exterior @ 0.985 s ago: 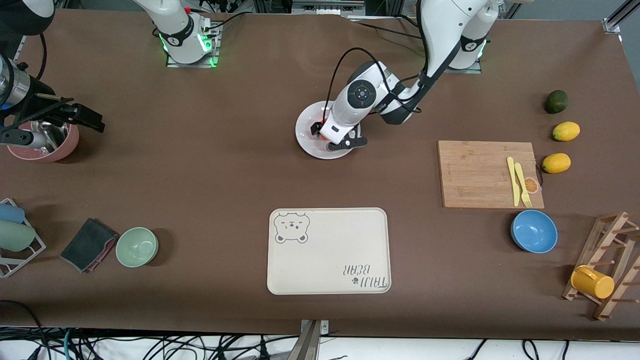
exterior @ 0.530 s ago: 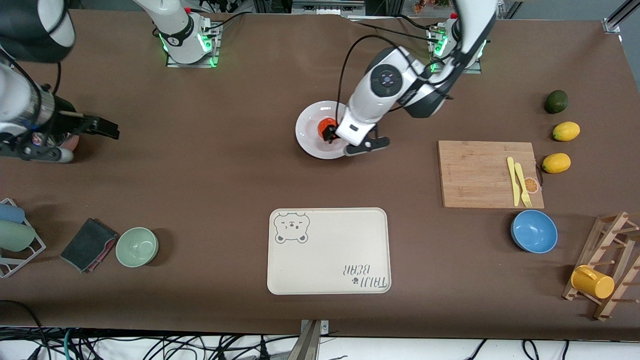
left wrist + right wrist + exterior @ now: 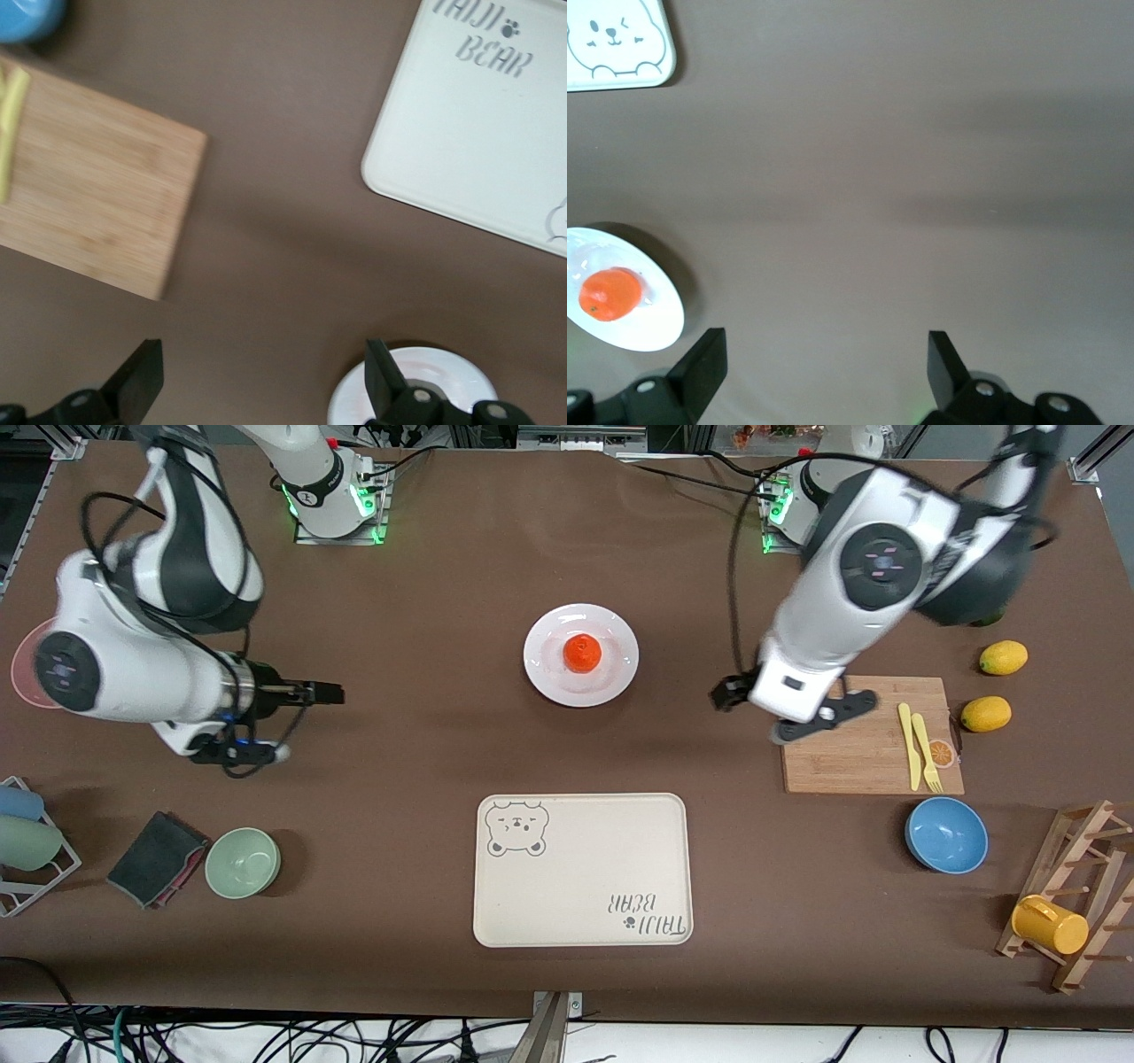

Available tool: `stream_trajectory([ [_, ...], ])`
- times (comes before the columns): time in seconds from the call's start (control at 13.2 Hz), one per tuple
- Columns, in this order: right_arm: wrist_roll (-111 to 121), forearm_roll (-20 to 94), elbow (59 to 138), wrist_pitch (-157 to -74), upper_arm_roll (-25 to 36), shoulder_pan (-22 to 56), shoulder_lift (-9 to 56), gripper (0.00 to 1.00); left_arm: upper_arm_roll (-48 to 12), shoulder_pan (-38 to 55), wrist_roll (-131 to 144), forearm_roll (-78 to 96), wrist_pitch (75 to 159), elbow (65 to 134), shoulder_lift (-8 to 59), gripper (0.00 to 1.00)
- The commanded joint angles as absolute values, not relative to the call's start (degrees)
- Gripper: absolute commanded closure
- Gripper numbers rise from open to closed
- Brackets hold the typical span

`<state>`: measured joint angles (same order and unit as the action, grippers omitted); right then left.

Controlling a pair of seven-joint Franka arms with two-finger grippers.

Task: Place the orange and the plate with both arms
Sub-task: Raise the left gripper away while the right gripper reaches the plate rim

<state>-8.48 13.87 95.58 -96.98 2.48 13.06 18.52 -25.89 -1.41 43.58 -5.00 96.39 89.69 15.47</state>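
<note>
The orange [image 3: 582, 653] sits centred on the white plate [image 3: 615, 676] mid-tabletop, at twelve o'clock from the bear-print tray [image 3: 581, 869], so placing looks done; the left gripper [image 3: 772, 710] over the cutting board [image 3: 850, 755] and the right gripper [image 3: 297, 722] over bare tabletop both have released, empty fingers.

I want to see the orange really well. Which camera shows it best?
The right wrist view: the orange sits whole on the middle of the white plate. The front view shows it too, but smaller. The left wrist view shows only some plate.
</note>
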Motion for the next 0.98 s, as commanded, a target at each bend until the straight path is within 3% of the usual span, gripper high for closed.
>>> stream_trajectory([
  [0.0, -8.9, 17.6, 95.5, -99.0, 2.6, 12.8, 21.3, 0.00, -26.5, -7.2, 33.0, -6.7, 90.2, 86.1, 14.0, 0.00],
  [0.38, -8.5, 31.6, 98.8, -102.3, 2.1, 13.7, 24.0, 0.00, -26.6, -14.0, 22.7, -5.7, 87.5, 86.0, 11.6, 0.00],
  [0.68, -7.1, 36.7, 113.2, -113.7, -2.9, 13.7, 17.6, 0.00, -25.9, -13.3, 22.6, -5.5, 86.0, 86.0, 10.6, 0.00],
  [0.76, -5.6, 40.2, 118.8, -119.6, -4.6, 13.7, 15.2, 0.00, -21.7, -9.5, 22.5, -5.3, 86.0, 86.6, 9.3, 0.00],
  [0.91, 0.1, 48.4, 126.3, -128.5, -8.4, 13.7, 12.9, 0.00, -6.2, 3.4, 19.7, -1.6, 85.6, 86.7, 7.7, 0.01],
])
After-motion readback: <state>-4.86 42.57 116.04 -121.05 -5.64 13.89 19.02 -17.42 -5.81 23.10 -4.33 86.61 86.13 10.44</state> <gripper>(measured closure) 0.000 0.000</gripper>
